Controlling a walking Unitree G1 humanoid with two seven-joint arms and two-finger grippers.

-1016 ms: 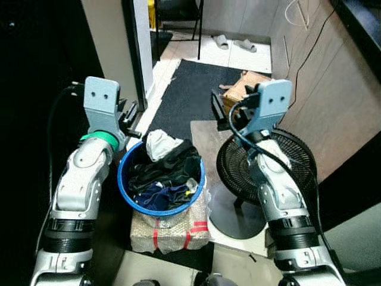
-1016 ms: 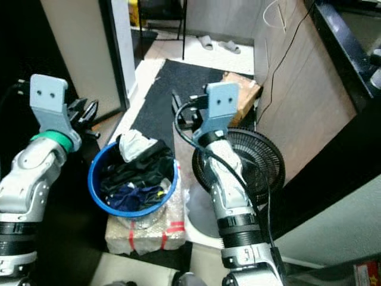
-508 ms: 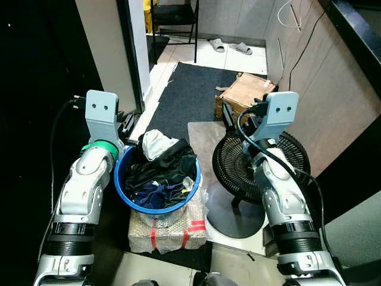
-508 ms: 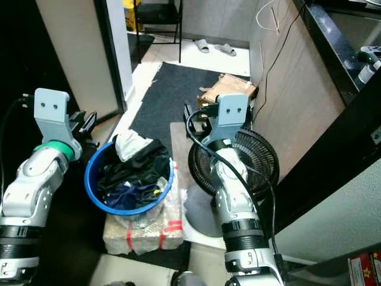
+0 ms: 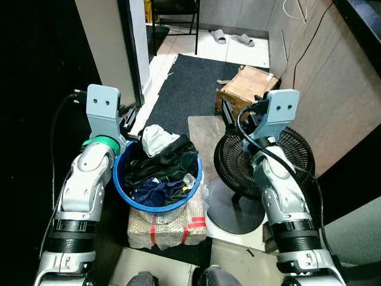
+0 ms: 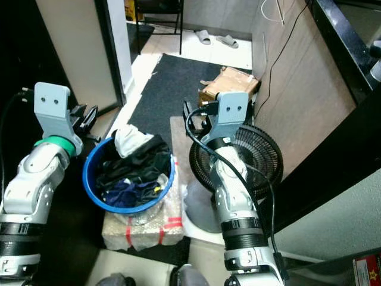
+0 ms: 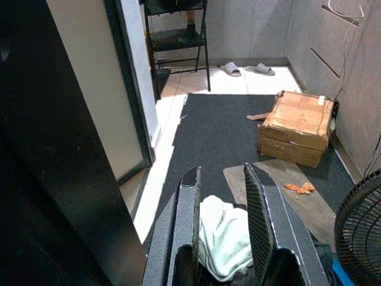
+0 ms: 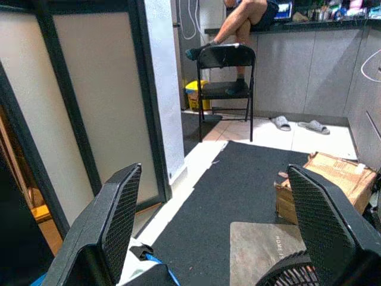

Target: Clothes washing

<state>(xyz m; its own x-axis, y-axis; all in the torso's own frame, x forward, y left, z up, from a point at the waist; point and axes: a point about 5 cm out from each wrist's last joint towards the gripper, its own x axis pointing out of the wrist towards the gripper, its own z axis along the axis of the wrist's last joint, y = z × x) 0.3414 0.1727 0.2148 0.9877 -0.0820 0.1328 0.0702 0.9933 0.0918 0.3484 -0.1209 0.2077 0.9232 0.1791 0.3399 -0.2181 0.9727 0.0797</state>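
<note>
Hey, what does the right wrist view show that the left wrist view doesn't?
Right wrist view alone: a person seated behind the black folding chair, a yellow bin, and the right claw spread wide. Left wrist view alone: the left claw with its fingers open over a white cloth, and orange scraps on the mat. Both share: the chair, the grey slippers, the cardboard box, the dark rug and the fan.

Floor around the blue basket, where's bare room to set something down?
The dark mat between doorway and cardboard box is bare. Crowded: basket heaped with clothes, with the fan close beside it.
</note>
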